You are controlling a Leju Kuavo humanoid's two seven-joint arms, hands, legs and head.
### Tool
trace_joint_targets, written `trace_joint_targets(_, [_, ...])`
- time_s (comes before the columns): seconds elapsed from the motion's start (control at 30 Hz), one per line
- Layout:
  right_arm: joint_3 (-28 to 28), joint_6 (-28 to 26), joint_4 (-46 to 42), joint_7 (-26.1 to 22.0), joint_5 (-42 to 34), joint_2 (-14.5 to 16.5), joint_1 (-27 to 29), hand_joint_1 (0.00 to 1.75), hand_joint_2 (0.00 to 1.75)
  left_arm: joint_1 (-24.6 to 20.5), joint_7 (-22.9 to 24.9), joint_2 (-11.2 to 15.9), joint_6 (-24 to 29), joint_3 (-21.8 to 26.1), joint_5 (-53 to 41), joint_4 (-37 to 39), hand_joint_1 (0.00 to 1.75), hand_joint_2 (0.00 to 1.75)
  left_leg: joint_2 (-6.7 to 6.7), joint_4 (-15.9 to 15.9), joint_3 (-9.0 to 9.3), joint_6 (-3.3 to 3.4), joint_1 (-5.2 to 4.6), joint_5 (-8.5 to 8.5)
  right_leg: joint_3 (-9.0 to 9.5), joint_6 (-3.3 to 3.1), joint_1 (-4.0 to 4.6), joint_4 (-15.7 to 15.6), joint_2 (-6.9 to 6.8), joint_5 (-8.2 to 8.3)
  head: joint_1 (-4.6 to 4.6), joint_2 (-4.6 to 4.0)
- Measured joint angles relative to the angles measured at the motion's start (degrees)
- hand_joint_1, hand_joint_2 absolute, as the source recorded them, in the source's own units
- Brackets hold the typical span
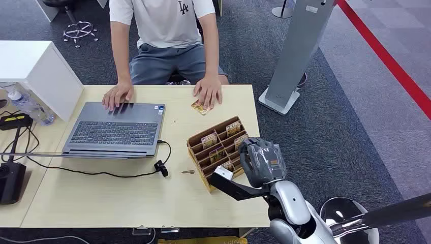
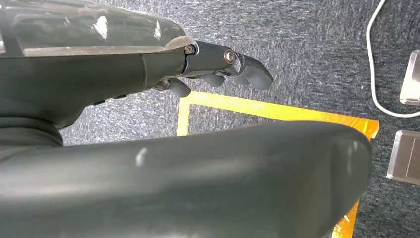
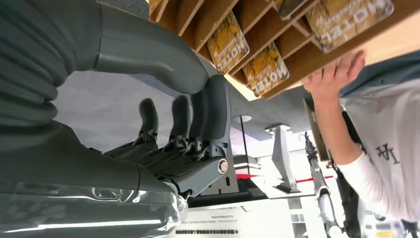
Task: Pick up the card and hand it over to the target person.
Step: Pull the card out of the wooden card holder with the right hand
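Note:
A wooden card rack (image 1: 195,145) stands on the table's right side with several yellow-brown cards (image 1: 209,139) in its slots. My right hand (image 1: 262,160) hovers over the rack's right end, fingers apart and holding nothing. In the right wrist view the hand (image 3: 183,134) sits just beside the rack (image 3: 317,54), whose cards (image 3: 229,44) are close to the thumb. A person (image 1: 165,30) sits across the table, one hand on a loose card (image 1: 199,108). My left hand (image 2: 223,64) hangs over the carpet, holding nothing.
A grey laptop (image 1: 117,127) lies at table centre-left with the person's other hand on it. A black cable and clip (image 1: 161,166) trail in front. A white box (image 1: 35,66), a bottle (image 1: 25,104) and a black device (image 1: 10,178) crowd the left. A grey pillar stand (image 1: 297,51) rises right of the table.

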Motion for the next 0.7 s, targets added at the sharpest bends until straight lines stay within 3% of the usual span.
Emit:
trace_joint_targets(0.17, [1.3,0.1,3.4,-0.3,-1.2,0.5,-0.6,1.20,1.75,0.0,0.2,0.0,0.1,-0.1,0.3,0.0,0.00,0.00,-0.05,0.0,0.02,0.00,0.01,0.00,0.04,0.01,0.01,0.0,-0.05,-0.01,0.00,0.00])
trace_joint_targets(0.23, [1.9,0.2,4.9,-0.7,-1.5,0.9,-0.9,0.91,1.75,0.0,0.3,0.1,0.1,-0.3,0.4,-0.1,0.00,0.00,-0.06,0.0,0.02,-0.01,0.01,-0.01,0.04,0.01,0.01,0.0,-0.06,-0.02,0.00,0.00])
trace_joint_targets(0.3, [2.7,0.4,6.4,-1.2,-1.5,1.4,-1.3,0.74,1.75,0.0,0.2,0.1,-0.1,-0.4,0.4,-0.1,0.00,0.00,-0.05,0.0,0.02,-0.01,0.01,-0.01,0.05,0.00,0.01,0.0,-0.05,-0.02,0.00,0.00])
trace_joint_targets(0.4, [3.5,0.6,7.9,-1.8,-1.2,1.9,-1.8,0.84,1.75,0.0,0.1,0.0,-0.3,-0.5,0.5,-0.2,0.00,0.00,-0.06,0.0,0.01,-0.01,0.01,-0.01,0.04,0.00,0.01,0.0,-0.06,-0.03,0.00,0.00])
trace_joint_targets(0.53, [4.2,0.8,8.2,-2.2,-0.9,1.9,-2.5,0.80,1.75,0.0,-0.1,0.0,-0.4,-0.5,0.7,-0.1,0.00,0.00,-0.06,0.0,-0.02,-0.01,0.01,0.00,0.00,0.00,0.00,0.0,-0.05,-0.02,0.00,0.00])
trace_joint_targets(0.7, [4.5,0.9,6.9,-2.6,-1.2,1.4,-2.9,1.25,1.75,0.0,0.1,0.0,-0.4,-0.6,1.0,-0.1,0.00,0.00,-0.09,0.0,-0.05,0.00,0.00,-0.01,-0.02,0.01,-0.01,0.0,-0.09,-0.04,0.00,0.00])
